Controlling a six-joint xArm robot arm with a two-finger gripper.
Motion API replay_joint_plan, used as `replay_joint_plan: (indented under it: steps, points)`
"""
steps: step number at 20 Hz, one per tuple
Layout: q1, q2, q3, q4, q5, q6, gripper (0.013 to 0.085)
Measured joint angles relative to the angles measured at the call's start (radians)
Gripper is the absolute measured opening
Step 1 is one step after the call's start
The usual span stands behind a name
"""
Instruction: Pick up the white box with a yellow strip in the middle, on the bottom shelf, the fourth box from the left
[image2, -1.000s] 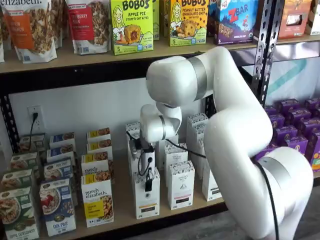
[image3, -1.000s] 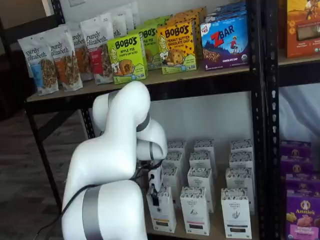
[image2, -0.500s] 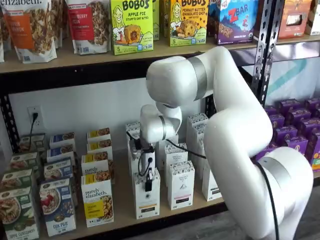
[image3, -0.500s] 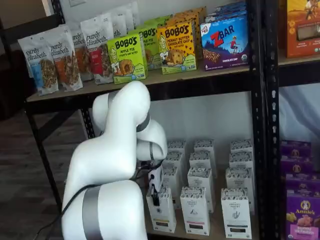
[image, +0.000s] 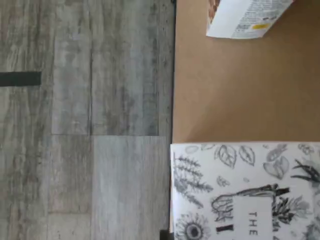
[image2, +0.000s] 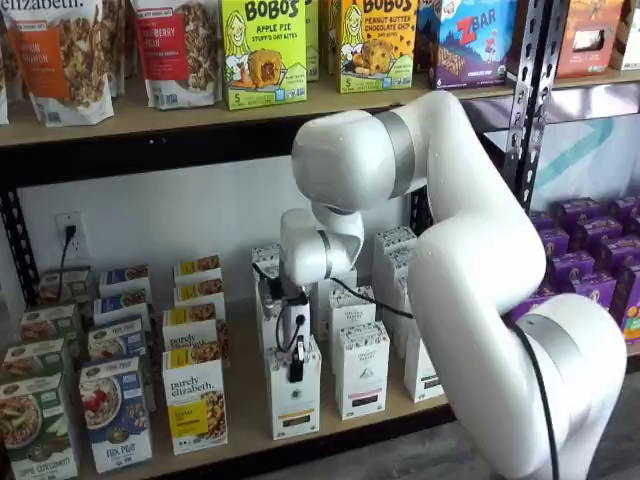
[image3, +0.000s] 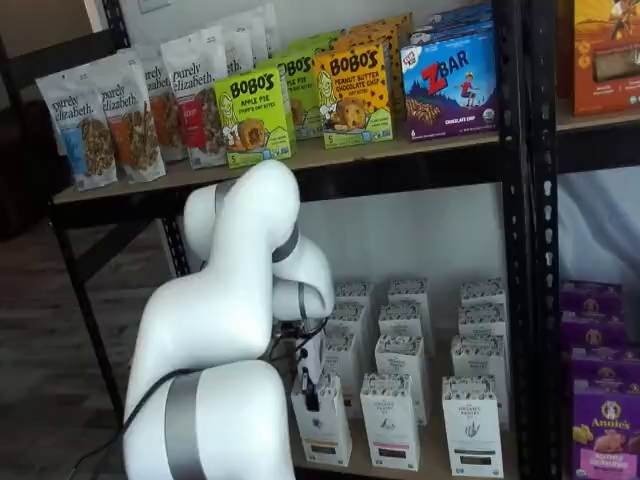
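My gripper (image2: 297, 368) hangs at the front white box with a leaf-print top (image2: 295, 400) on the bottom shelf. One black finger lies against the box's front face; the other finger is hidden behind it. Both shelf views show the gripper there (image3: 310, 393), at that same box (image3: 322, 432). The wrist view shows this box's printed top (image: 245, 192) close up at the shelf's front edge. A white box with a yellow band (image2: 195, 410) stands one column to the left, apart from the gripper. Its corner shows in the wrist view (image: 245, 17).
More white leaf-print boxes (image2: 361, 368) stand in rows to the right and behind. Cereal boxes (image2: 115, 412) fill the shelf's left end. The brown shelf board (image: 240, 85) ends at a wood floor (image: 85, 120). Purple boxes (image2: 590, 260) sit beyond the black upright (image2: 525, 110).
The gripped white box is still in about the same place, as is the gripper. The arm has barely moved.
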Motion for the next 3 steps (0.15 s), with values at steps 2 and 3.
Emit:
replay_joint_plan:
  steps: [2,3]
  points:
    - [0.002,-0.012,0.017,0.005,-0.005,-0.002,0.053]
    - [0.004,-0.018,0.024,0.006,-0.005,-0.002,0.053]
